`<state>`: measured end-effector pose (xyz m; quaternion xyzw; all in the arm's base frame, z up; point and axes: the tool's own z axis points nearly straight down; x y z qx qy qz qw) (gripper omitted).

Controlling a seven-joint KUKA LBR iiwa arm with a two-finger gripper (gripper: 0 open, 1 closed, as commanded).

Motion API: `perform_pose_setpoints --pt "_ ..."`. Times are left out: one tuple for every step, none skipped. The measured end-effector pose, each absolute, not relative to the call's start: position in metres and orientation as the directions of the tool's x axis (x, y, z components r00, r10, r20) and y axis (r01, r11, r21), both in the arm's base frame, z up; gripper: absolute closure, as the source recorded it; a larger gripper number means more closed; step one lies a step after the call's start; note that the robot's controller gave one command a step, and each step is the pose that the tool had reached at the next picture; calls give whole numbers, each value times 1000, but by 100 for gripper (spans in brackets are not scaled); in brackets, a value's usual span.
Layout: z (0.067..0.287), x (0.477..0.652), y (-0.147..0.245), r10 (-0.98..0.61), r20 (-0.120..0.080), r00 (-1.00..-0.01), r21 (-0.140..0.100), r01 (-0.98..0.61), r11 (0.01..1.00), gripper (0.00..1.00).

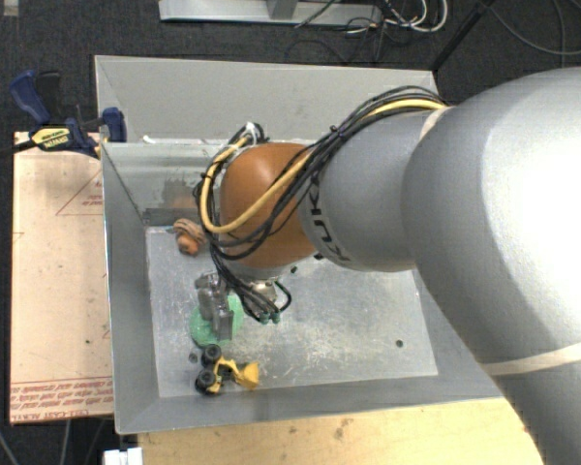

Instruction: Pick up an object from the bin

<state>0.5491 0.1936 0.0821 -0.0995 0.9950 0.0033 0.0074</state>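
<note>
**Step in Hand: Pincer Set at the Green Piece, Front Left of the Bin**

The pincer (214,310) was found low in the bin (368,356), at the front left part of its floor. It was positioned directly over a small green piece (203,331), flat and rounded, and appeared to be touching that piece or to be just above it. Whether the pincer was apart or together could not be told, as its tip was partly hidden by the orange wrist cover (257,201) and the cables (261,303) hung below that cover. No thing could be confirmed as held.

Two other things were noted. A yellow and black toy (225,374) was located just in front of the green piece, near the front wall. A small brown thing (186,234) was located well behind it, by the back left slope.

The step was judged to be the grasp itself, with the lift not yet done. For the next move, a firm closure on the green piece would be required, followed by a straight upward lift. Because the piece was thin and lay flat, a slip was considered likely. Contact with the yellow and black toy was to be avoided.
</note>
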Motion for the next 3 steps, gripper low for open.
perform_pose_setpoints --pt "73 555 204 -220 -11 -975 1 -220 976 0" --pt "74 553 206 -220 -2 -975 3 -220 975 100" --pt "74 553 206 -220 -2 -975 4 -220 975 100"
